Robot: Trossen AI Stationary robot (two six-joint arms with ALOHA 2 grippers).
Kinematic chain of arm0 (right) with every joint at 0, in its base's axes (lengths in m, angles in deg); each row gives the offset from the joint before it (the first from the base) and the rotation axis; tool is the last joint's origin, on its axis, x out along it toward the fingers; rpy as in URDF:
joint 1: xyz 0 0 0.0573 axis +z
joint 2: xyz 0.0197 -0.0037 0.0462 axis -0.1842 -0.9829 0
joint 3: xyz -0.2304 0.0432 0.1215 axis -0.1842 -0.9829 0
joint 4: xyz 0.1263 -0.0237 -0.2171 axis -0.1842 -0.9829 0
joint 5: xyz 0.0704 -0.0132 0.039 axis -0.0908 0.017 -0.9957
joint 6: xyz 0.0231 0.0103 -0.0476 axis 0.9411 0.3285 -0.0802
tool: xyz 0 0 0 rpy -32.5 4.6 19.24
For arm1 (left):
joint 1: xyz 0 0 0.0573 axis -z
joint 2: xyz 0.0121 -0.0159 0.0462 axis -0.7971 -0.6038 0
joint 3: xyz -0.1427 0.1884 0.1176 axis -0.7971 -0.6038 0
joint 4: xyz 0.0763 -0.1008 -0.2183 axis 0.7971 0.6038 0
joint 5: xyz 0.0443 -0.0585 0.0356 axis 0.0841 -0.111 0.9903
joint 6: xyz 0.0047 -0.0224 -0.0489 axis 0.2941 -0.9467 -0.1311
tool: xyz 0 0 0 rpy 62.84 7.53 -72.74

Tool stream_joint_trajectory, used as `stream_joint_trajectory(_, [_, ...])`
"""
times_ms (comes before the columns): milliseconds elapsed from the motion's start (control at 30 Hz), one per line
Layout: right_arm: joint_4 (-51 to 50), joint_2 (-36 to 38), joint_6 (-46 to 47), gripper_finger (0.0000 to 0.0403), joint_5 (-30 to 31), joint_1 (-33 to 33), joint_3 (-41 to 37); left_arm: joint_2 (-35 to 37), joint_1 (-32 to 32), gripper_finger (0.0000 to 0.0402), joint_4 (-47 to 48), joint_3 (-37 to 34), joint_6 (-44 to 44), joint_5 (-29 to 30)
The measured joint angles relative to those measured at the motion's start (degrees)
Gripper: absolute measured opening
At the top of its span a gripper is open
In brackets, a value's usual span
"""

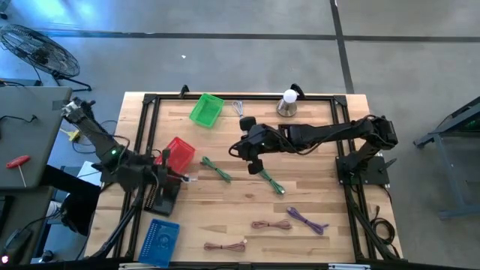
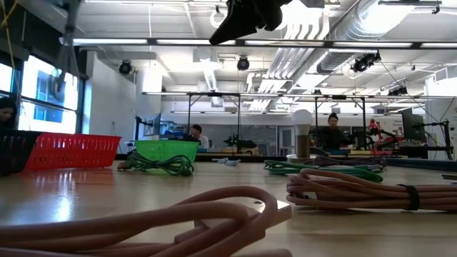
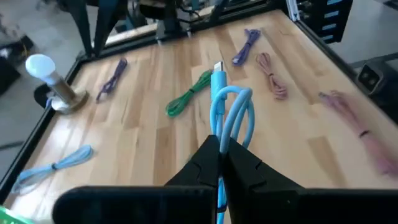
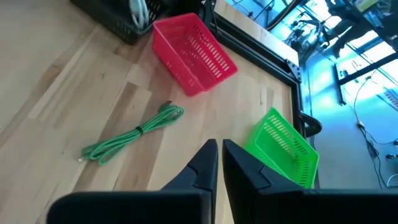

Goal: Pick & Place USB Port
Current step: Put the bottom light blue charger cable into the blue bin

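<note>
High view: the left claw (image 1: 182,178) sat at the frame's left, by the red basket (image 1: 178,152); two green cables (image 1: 216,169) lay mid-table (image 1: 315,191).

Left wrist view: it pinched one looped light-blue USB cable (image 3: 231,111).

Right wrist view: the right claw (image 4: 220,154) was closed, empty.

My left claw (image 1: 182,178) sits at the table's (image 1: 315,191) left edge, beside a basket (image 1: 178,152), with a looped cable (image 3: 231,112) in it. My right claw (image 1: 251,159) hangs over mid-table, between two cable bundles (image 1: 217,170) (image 1: 271,182). Another basket (image 1: 205,109) and a lamp (image 1: 287,103) lie along the far edge.
</note>
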Motion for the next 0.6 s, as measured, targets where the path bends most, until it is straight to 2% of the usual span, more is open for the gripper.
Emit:
stream_joint_trajectory(133, [0.02, 0.02, 0.33, 0.0009, -0.06, 0.15, 0.00, -10.65, 4.94, 0.0000, 14.05, 12.75, -12.07, 3.12])
stream_joint_trajectory(267, [0.02, 0.04, 1.46, 0.0007, -0.44, 0.54, 0.00, -22.96, 7.66, 0.0000, 31.33, 26.65, -28.47, 3.08])
stream_joint_trajectory(433, [0.00, 0.07, 2.47, 0.0004, -3.03, 1.80, 0.00, -37.03, 10.00, 0.0000, 55.09, 42.73, -54.64, 1.00])
stream_joint_trajectory(500, [-0.42, 0.07, 2.78, 0.0001, -3.29, 2.75, 0.00, -41.37, 10.43, 0.0000, 62.85, 47.49, -67.30, -1.99])
stream_joint_trajectory(533, [-0.96, 0.09, 2.78, 0.0001, -3.27, 3.28, 0.00, -42.95, 10.38, 0.0000, 63.41, 49.16, -72.08, -3.69])
stream_joint_trajectory(600, [-1.59, 0.09, 2.78, 0.0002, -3.14, 4.37, 0.00, -44.71, 10.34, 0.0000, 60.53, 50.58, -75.37, -5.52])
